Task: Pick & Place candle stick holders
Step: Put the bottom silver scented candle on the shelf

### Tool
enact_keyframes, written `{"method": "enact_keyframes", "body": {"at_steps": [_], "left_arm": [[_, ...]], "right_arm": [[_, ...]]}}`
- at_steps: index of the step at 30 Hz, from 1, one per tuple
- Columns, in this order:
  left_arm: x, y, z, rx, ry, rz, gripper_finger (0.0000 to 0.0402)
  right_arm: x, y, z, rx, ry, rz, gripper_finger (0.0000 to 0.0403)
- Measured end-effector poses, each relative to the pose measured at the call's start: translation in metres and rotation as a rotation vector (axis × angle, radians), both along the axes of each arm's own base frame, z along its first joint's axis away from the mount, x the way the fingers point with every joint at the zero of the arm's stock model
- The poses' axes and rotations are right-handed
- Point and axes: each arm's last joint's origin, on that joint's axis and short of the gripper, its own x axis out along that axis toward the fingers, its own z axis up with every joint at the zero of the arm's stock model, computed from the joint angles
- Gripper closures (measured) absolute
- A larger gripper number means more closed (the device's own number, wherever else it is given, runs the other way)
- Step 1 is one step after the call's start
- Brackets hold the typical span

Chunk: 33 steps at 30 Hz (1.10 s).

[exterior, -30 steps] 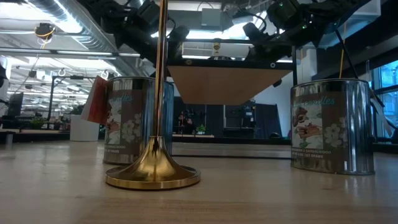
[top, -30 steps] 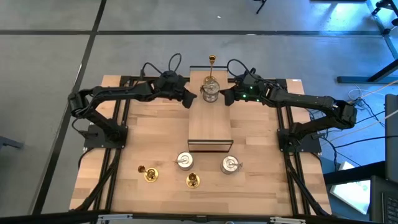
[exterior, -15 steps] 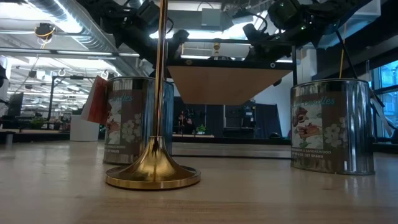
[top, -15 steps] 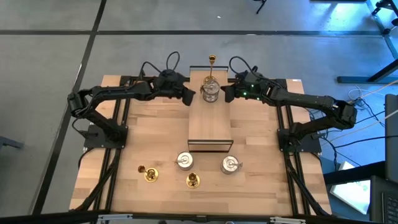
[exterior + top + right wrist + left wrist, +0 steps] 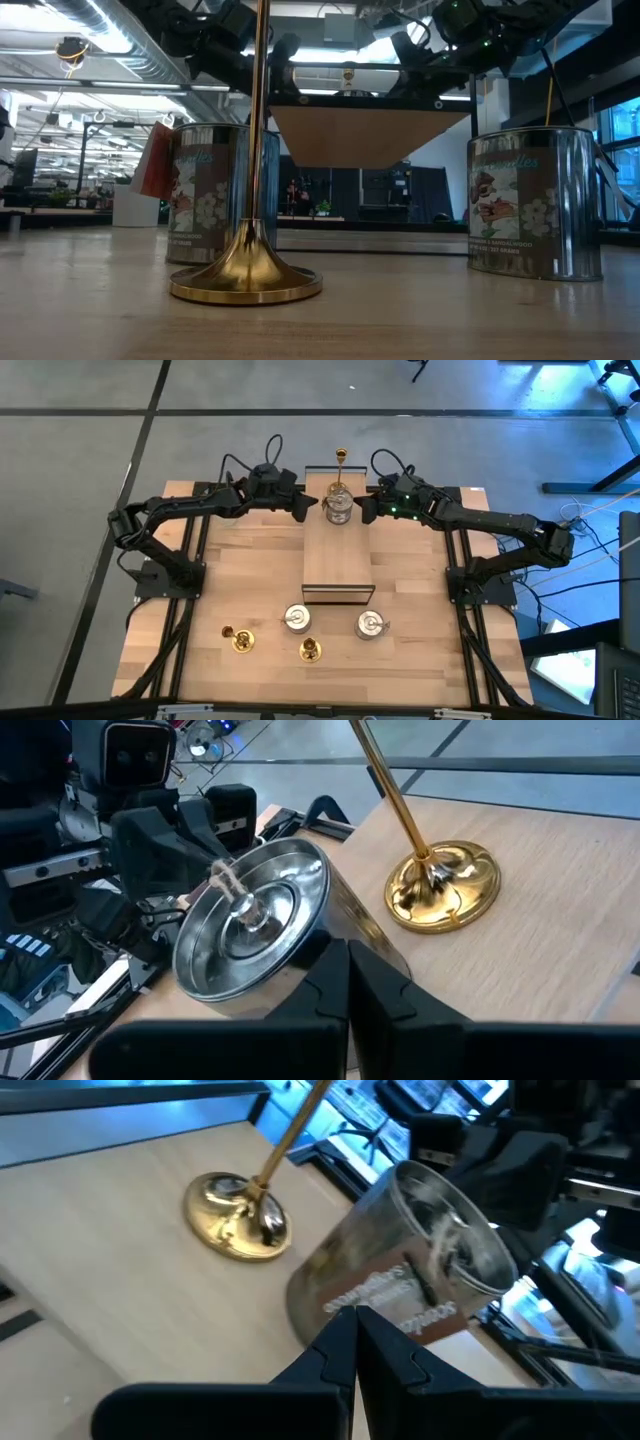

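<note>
Both arms flank a silver holder on the raised board

Nearest, two gold holders and two silver holders stand on the table. Farther back, on the raised board, a silver holder and a gold holder stand, with the left gripper and right gripper on either side, both closed and empty.

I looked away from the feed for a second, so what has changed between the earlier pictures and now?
Only the left gripper moved: it drew back a little toward the far edge of the table, shut and empty, beside the silver holder on the raised wooden platform. The right gripper barely shifted and stays shut on the holder's other side. The brass holder behind it and the four holders at the near edge are unmoved.
</note>
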Motion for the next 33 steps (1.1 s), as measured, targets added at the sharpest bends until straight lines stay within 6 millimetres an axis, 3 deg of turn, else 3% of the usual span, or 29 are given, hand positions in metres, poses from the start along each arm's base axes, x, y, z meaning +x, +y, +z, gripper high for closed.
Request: {"method": "enact_keyframes", "body": {"at_steps": [18, 33], "left_arm": [[0.009, -0.014, 0.002, -0.005, -0.027, -0.066, 0.0400], [0.008, -0.014, 0.001, -0.021, -0.013, -0.053, 0.0400]], "right_arm": [[0.007, -0.003, -0.006, 0.019, -0.022, 0.015, 0.0403], [0.007, -0.003, -0.006, 0.017, -0.017, 0.009, 0.0403]]}}
